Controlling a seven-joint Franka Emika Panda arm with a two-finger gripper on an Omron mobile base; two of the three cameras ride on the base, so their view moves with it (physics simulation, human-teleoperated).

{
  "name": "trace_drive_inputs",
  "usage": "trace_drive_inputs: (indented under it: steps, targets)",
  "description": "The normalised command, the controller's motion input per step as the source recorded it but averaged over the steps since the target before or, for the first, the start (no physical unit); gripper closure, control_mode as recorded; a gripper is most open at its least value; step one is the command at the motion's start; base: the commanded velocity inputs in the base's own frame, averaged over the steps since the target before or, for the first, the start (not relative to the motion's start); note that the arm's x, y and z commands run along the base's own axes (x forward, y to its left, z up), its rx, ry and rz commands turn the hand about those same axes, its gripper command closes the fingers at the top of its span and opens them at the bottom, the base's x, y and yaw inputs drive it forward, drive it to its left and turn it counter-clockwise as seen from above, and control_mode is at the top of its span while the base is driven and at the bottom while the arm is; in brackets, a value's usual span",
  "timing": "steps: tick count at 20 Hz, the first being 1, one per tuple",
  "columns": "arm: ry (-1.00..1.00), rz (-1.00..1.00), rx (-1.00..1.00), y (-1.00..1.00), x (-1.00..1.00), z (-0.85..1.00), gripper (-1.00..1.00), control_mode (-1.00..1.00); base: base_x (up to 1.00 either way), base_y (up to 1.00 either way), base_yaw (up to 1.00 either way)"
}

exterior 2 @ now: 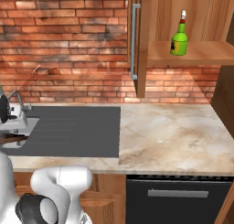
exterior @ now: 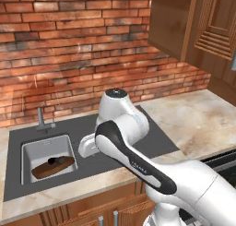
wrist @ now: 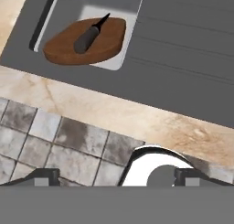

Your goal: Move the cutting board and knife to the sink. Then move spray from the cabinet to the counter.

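Note:
The dark brown cutting board [wrist: 98,47] lies tilted in the pale basin of the sink [exterior: 46,149], and the knife [wrist: 89,35] rests on top of it; the board [exterior: 53,167] also shows from the left base. My gripper [wrist: 116,178] is open with nothing between its fingertips [wrist: 45,176], and it hangs above the counter's front edge, to the right of the basin. The green spray [exterior 2: 179,38] stands upright on the pale shelf of the cabinet [exterior 2: 192,51], whose door is swung open. The beige counter [exterior 2: 169,131] stretches below it.
A grey tap [exterior: 42,119] stands behind the basin, and the dark ridged drainboard [exterior 2: 73,127] spreads to its right. The open cabinet door with its bar handle [exterior 2: 135,40] juts out above the counter. A dark appliance front [exterior 2: 178,195] sits under the counter. A brick wall [exterior: 69,45] backs everything.

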Motion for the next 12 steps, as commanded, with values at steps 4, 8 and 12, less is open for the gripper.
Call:
trace_drive_inputs:
  steps: [4, 8, 12]
  targets:
    - [-0.15, 0.00, 0.05, -0.19, -0.51, 0.00, -1.00, -1.00, 0.00, 0.00, 0.00]
    - [0.02, 0.00, -0.04, 0.08, 0.00, -0.01, -1.00, -1.00, 0.00, 0.00, 0.00]
    - [-0.02, 0.00, 0.00, 0.00, -0.14, -0.05, -1.00, -1.00, 0.00, 0.00, 0.00]
